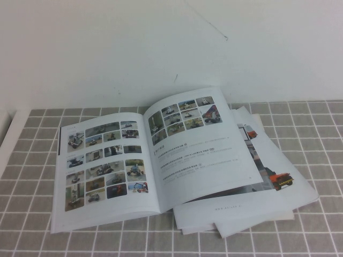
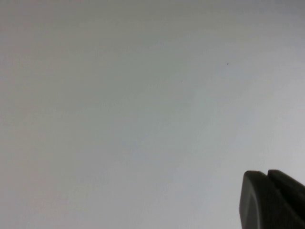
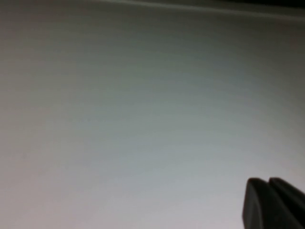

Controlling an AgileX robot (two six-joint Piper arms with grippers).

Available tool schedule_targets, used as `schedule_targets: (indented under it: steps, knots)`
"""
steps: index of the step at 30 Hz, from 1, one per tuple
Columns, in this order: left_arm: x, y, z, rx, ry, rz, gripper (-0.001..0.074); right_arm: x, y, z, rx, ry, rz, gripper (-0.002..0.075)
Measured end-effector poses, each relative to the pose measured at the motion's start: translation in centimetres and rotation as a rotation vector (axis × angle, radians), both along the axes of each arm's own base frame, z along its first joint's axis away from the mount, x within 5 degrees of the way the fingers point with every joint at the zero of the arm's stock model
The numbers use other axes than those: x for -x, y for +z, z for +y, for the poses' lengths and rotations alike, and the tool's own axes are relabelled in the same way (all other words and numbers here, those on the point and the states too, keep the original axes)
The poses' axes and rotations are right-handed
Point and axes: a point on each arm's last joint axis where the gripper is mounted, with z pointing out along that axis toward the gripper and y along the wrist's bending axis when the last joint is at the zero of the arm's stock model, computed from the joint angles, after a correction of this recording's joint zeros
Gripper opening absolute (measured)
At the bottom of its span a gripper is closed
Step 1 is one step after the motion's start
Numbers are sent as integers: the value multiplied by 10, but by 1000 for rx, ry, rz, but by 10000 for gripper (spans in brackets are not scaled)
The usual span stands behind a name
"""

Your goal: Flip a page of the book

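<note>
The book [image 1: 107, 214] lies open on the grey tiled table in the high view. Its left leaf [image 1: 104, 163] is filled with photo grids. The page [image 1: 206, 160] is the right leaf, with ten small photos above black text lines; it arches up a little from the spine. Neither arm shows in the high view. My left gripper [image 2: 266, 172] shows only as two dark fingertips pressed together, facing a plain pale surface. My right gripper [image 3: 268, 180] looks the same, shut and empty, facing a plain pale surface. Neither wrist view shows the book.
Loose white sheets with an orange vehicle picture [image 1: 281, 181] lie fanned out under and to the right of the book. A white wall [image 1: 171, 48] rises behind the table. The tiled table [image 1: 32, 160] ends at a white strip on the left.
</note>
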Motion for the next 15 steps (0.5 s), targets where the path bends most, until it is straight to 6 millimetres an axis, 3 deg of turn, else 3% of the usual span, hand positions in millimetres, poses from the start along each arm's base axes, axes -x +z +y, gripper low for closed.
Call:
schedule_targets:
  steps: [4,8,12,15]
  knots:
    - [5,40,2,-25,39,75,-3,12,51,7,114,-54,-36,-3]
    - [-6,67,7,-25,107,236,-3,2,90,5,161,-134,76,-3]
    - [-27,78,12,-16,171,425,-3,-32,113,-9,81,-233,377,-3]
    - [-54,68,17,-14,215,635,-3,-64,111,-23,-26,-296,690,-3]
